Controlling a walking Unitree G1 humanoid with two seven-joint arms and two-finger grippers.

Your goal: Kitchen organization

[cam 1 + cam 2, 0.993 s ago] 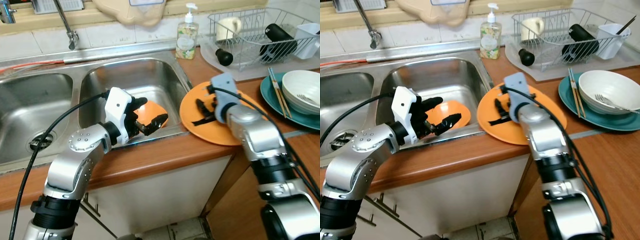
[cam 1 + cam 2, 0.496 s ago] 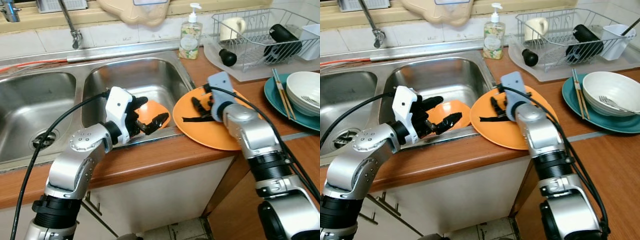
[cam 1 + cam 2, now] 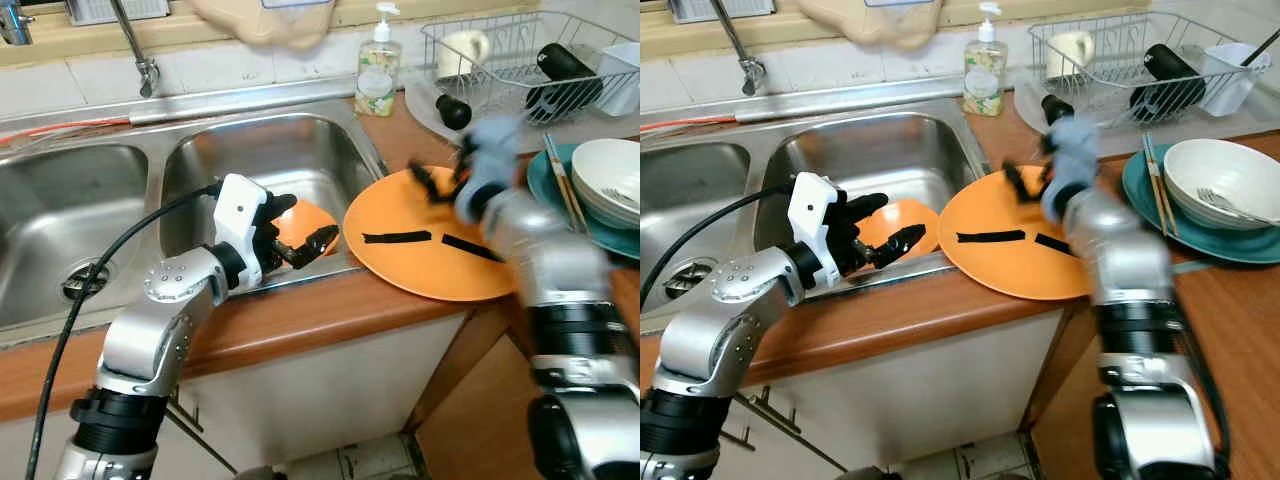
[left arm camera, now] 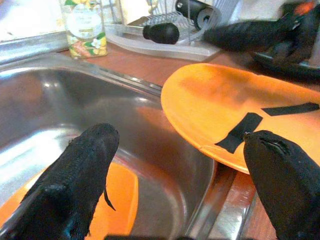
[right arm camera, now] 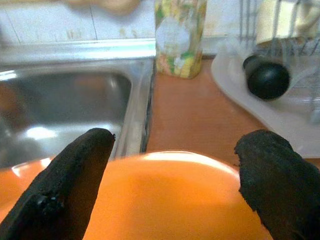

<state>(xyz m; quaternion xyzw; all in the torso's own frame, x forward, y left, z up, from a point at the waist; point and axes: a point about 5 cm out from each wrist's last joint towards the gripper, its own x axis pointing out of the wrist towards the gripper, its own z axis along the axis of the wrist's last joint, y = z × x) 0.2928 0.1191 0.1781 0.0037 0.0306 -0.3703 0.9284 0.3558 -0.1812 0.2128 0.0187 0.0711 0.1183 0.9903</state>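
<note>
Nearest, along the wooden counter edge [image 3: 330, 310]: left gripper [image 3: 300, 235] poised over the front rim of the right sink basin [image 3: 270, 150], fingers spread apart, nothing between them. Just beyond its fingertips, a small orange dish [image 3: 305, 222] lying inside that basin against the front wall. To the right, a large orange plate [image 3: 430, 245] resting on the counter, its left edge overhanging the basin rim; two black strips [image 3: 395, 237] lying on its surface. Above the far part of the plate, right gripper [image 3: 1025, 180], blurred, fingers wide apart and empty. Further right, a teal plate [image 3: 1150, 180] carrying a white bowl [image 3: 1225, 185] and chopsticks [image 3: 1153, 185]. At the back, a soap dispenser [image 3: 376, 65] beside the sink and a wire dish rack [image 3: 520, 75] holding a mug and dark items.
</note>
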